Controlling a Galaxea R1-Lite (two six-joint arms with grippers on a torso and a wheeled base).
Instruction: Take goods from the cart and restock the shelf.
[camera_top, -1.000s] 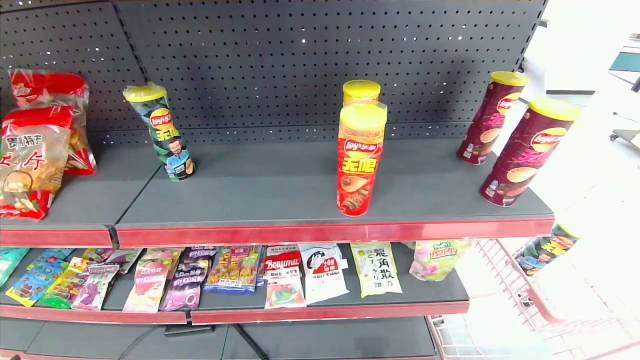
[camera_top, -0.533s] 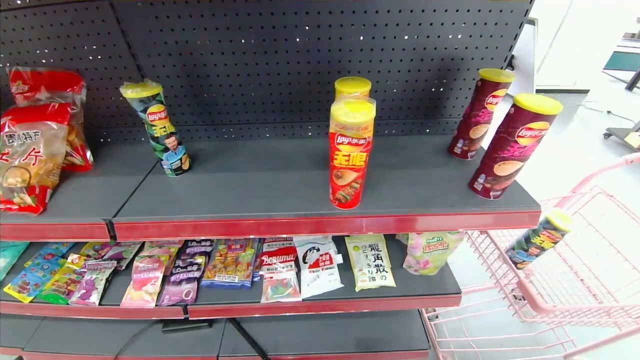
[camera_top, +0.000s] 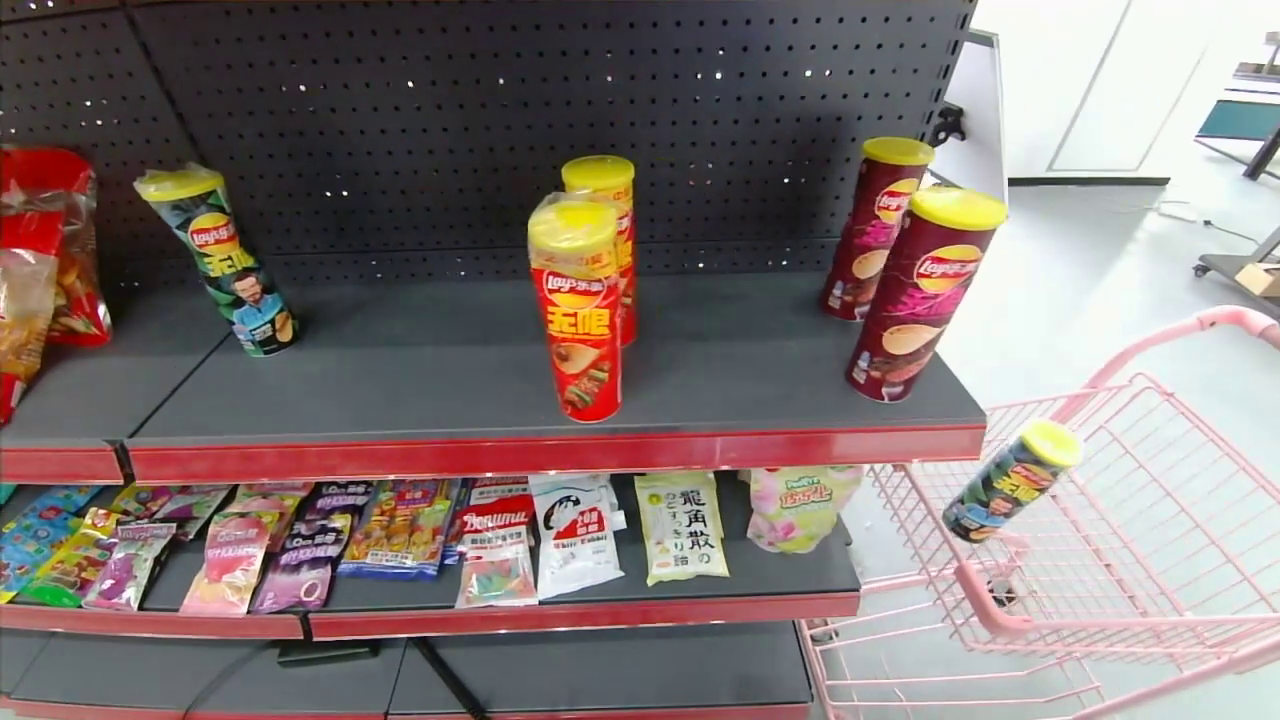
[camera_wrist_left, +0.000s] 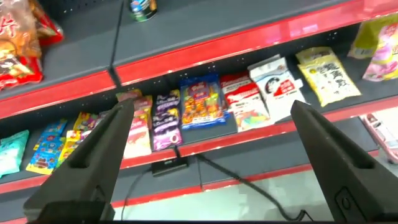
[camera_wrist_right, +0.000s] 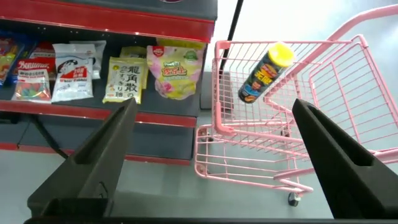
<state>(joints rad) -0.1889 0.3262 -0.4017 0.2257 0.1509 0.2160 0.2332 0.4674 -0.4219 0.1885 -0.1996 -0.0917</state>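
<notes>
A dark green chip can (camera_top: 1010, 480) with a yellow lid leans tilted in the pink wire cart (camera_top: 1180, 340) right of the shelf; the right wrist view shows the can (camera_wrist_right: 264, 71) in the cart (camera_wrist_right: 249, 134) too. On the upper shelf (camera_top: 420, 380) stand a matching green can (camera_top: 220, 265), two red cans (camera_top: 580, 310) and two maroon cans (camera_top: 925, 290). My right gripper (camera_wrist_right: 214, 106) hangs open, low in front of the cart and the shelf's end. My left gripper (camera_wrist_left: 211, 109) is open before the lower shelf, holding nothing.
Flat snack packets (camera_top: 400, 520) lie in a row on the lower shelf. Red snack bags (camera_top: 40, 250) stand at the upper shelf's far left. Bare shelf lies between the green can and the red cans. A cable (camera_wrist_left: 249, 186) runs under the bottom shelf.
The head camera has swung to the right, so the shelf slid left in the picture and the pink cart with its can came further into view. The goods themselves have not moved.
</notes>
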